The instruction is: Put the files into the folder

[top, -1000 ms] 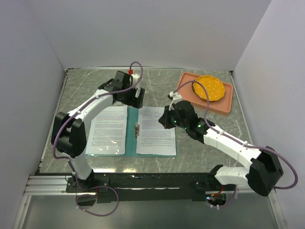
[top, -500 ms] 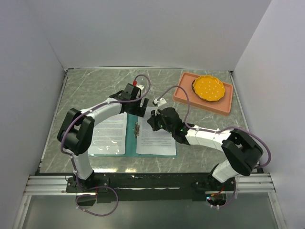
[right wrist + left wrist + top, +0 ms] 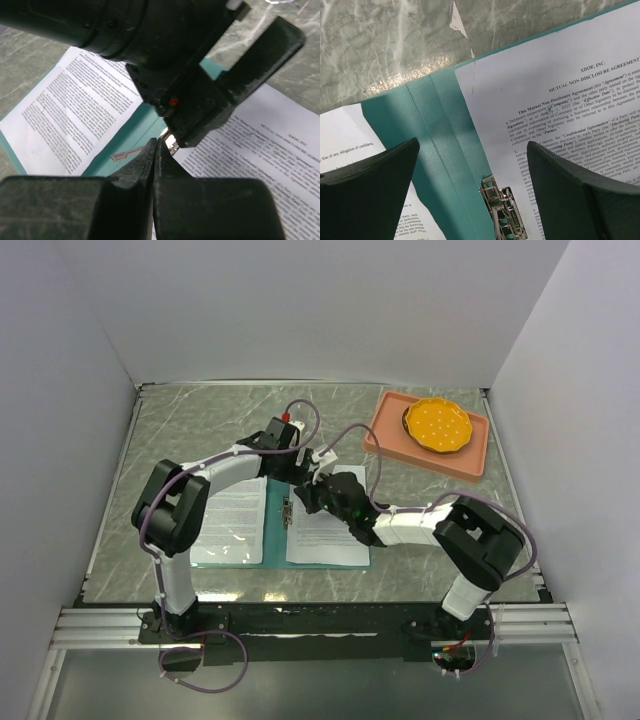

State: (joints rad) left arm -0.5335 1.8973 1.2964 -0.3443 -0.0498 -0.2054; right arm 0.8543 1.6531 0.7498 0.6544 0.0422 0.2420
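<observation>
The teal folder (image 3: 275, 540) lies open on the table, with one of the files (image 3: 232, 520) on its left half and the other (image 3: 325, 532) on its right half. A metal clip (image 3: 288, 512) sits at the spine. My left gripper (image 3: 298, 476) hovers open above the spine's far end; in its wrist view the fingers (image 3: 370, 175) straddle the teal spine (image 3: 440, 150) and the clip (image 3: 505, 210). My right gripper (image 3: 306, 500) is shut on nothing. Its tip (image 3: 156, 142) sits just over the clip, whose lever (image 3: 127, 153) lies flat, right under the left gripper.
A salmon-pink tray (image 3: 470, 460) at the back right holds an orange plate (image 3: 438, 425). White walls enclose the table on three sides. The two wrists are crowded close together over the folder's spine.
The right gripper has swung left from over the right sheet to the clip. The left gripper has come down from behind the folder to over the spine.
</observation>
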